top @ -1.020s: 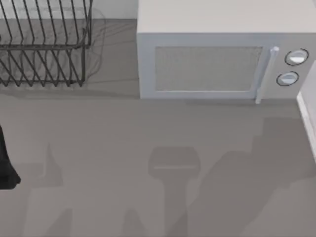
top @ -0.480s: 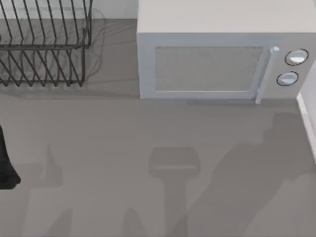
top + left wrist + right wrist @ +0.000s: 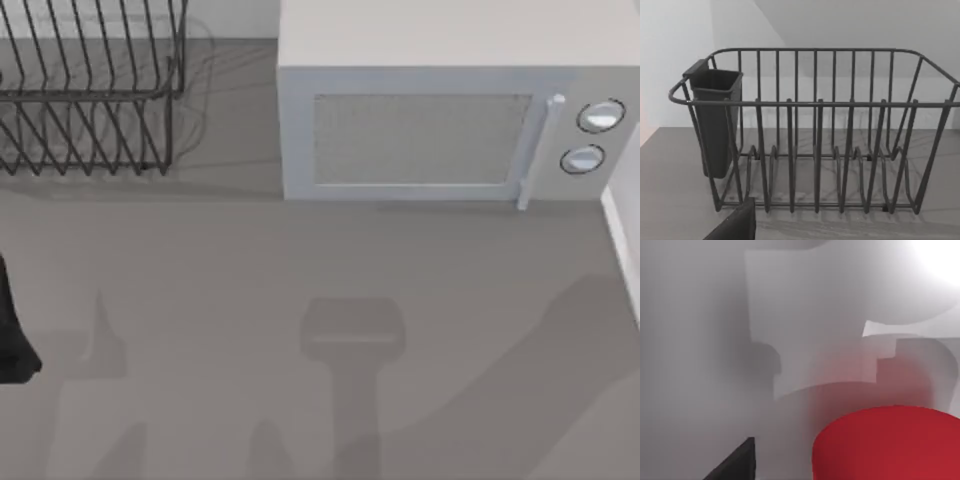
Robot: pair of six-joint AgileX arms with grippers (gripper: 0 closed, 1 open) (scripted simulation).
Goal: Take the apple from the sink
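The apple (image 3: 890, 445) is a smooth bright-red blob, very close in the right wrist view, lying among pale grey stepped walls of the sink (image 3: 790, 340). A dark part of my right gripper (image 3: 735, 462) shows beside the apple, with a gap between them. My left gripper (image 3: 735, 225) is parked facing the dish rack, and the left arm's dark body (image 3: 12, 330) sits at the table's left edge.
A black wire dish rack (image 3: 90, 100) with a dark cutlery cup (image 3: 715, 120) stands at the back left. A white microwave (image 3: 440, 110), door closed, stands at the back right. A pale rim (image 3: 622, 235) runs along the right edge.
The large arm shadow on the table has slid toward the right and front edge. The left arm, rack and microwave have not moved.
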